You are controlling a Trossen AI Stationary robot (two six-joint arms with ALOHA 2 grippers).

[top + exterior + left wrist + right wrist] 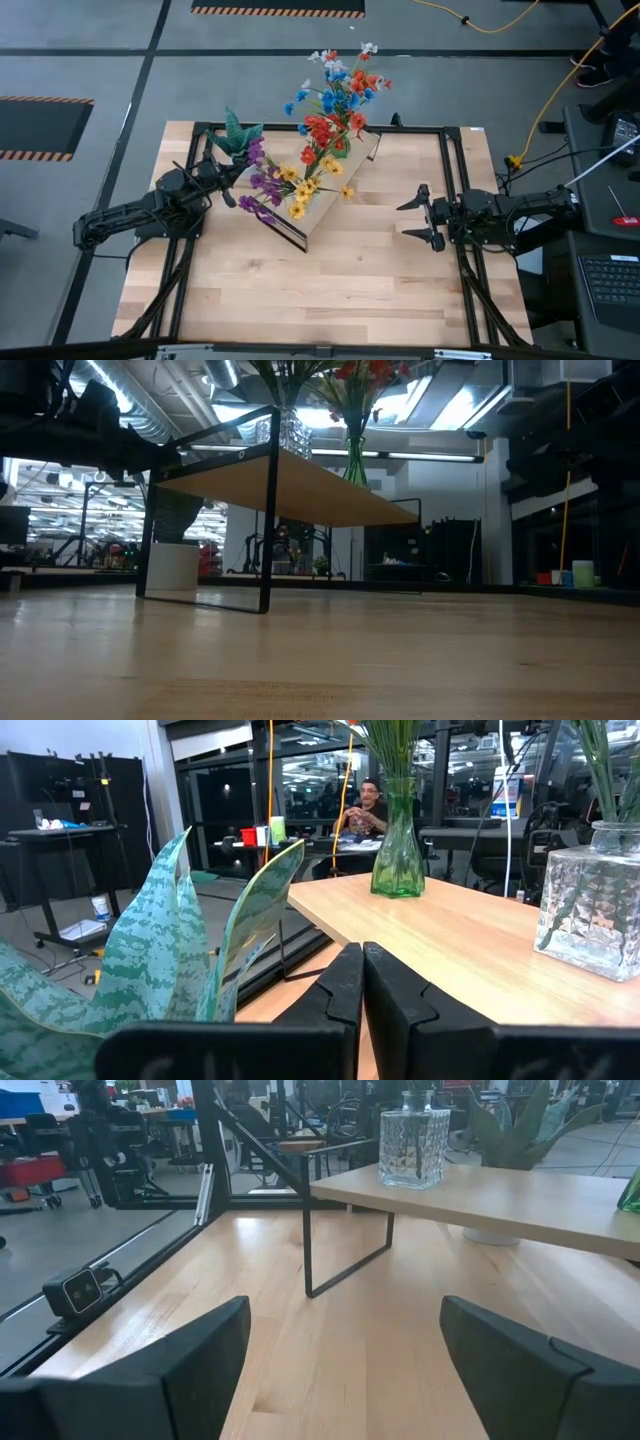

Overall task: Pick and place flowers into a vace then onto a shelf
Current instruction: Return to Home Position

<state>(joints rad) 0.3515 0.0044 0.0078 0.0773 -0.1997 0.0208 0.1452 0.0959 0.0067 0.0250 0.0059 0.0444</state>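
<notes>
The shelf (325, 205) stands slantwise mid-table on its black legs. On its far end stands the green vase (398, 855), holding red, orange and blue flowers (335, 100) by their stems. A clear glass vase (590, 905) on the shelf's near end holds yellow and purple flowers (290, 185). My left gripper (240, 172) is shut and hovers at the shelf's left side, beside the spiky plant, touching nothing. My right gripper (415, 217) is open, well above the table to the right of the shelf, its fingers pointing at it.
A spiky green plant (235, 135) in a white pot (172, 565) stands on the table just left of the shelf, close to my left gripper. Bare tabletop (330, 290) lies between the shelf and the near edge. A person sits in the room beyond.
</notes>
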